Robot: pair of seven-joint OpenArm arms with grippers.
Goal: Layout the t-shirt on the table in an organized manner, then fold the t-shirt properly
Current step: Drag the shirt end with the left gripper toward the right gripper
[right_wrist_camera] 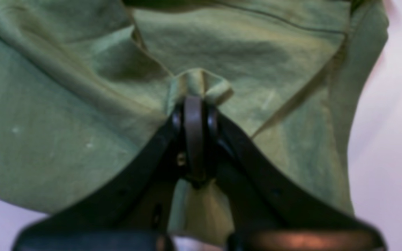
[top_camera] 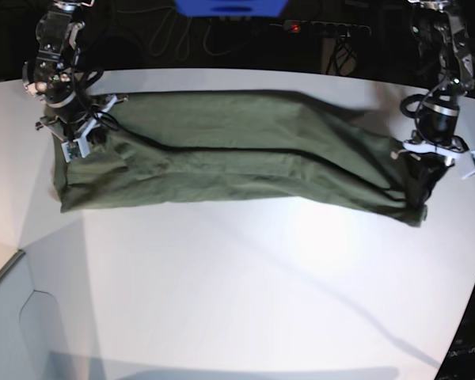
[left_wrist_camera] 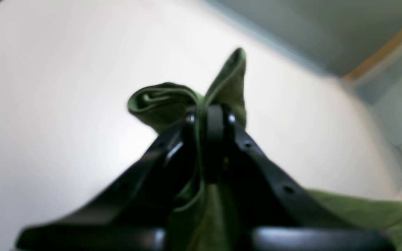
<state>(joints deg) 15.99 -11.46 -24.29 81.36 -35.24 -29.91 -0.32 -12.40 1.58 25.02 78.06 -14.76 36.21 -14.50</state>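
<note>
The olive-green t-shirt [top_camera: 237,146] lies stretched in a long crumpled band across the far half of the white table [top_camera: 237,285]. At its right end in the base view, my left gripper [top_camera: 422,178] is shut on a pinch of the cloth. In the left wrist view the left gripper's [left_wrist_camera: 209,111] black fingers [left_wrist_camera: 190,146] are pressed together, and a fold of the t-shirt [left_wrist_camera: 162,101] sticks up past the tips. My right gripper [top_camera: 79,146] holds the band's left end. The right wrist view shows this gripper [right_wrist_camera: 194,101] shut on a small fold of the t-shirt [right_wrist_camera: 65,132].
A blue object [top_camera: 229,6], a power strip with a red light [top_camera: 297,28] and cables sit in the dark behind the table. The table's curved edge runs along the lower left [top_camera: 16,261] and the lower right [top_camera: 467,309].
</note>
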